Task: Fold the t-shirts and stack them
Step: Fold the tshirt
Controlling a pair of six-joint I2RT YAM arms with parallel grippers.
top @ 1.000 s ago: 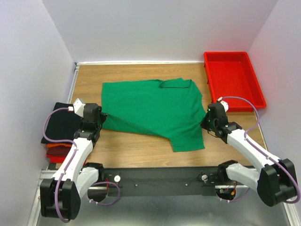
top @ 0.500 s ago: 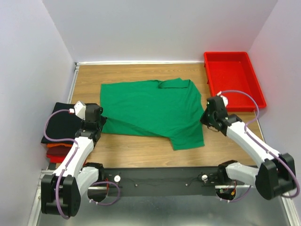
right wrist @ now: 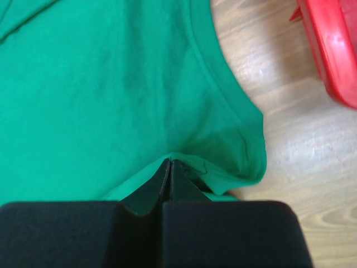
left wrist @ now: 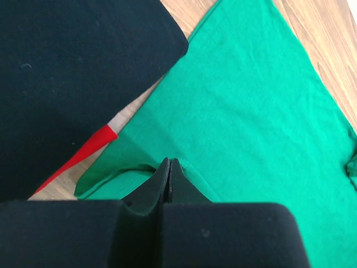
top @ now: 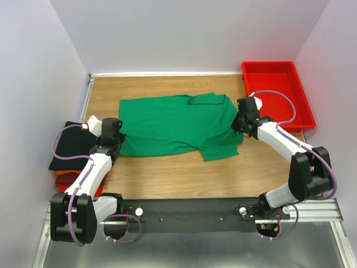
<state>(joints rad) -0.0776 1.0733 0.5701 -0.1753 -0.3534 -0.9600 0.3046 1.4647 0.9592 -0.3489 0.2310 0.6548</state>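
Green t-shirt [top: 173, 123] spread on counter [top: 167, 178]. Left claw [left wrist: 169, 163] clamped on its left edge, right claw [right wrist: 171, 163] pinching right edge. Black t-shirt [top: 70, 148] left, red tray [top: 268, 63] far right.

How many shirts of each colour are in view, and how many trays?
Green t-shirt: 1
Black t-shirt: 1
Orange t-shirt: 1
Dark red t-shirt: 1
Red t-shirt: 1
Red tray: 1
Total: 6
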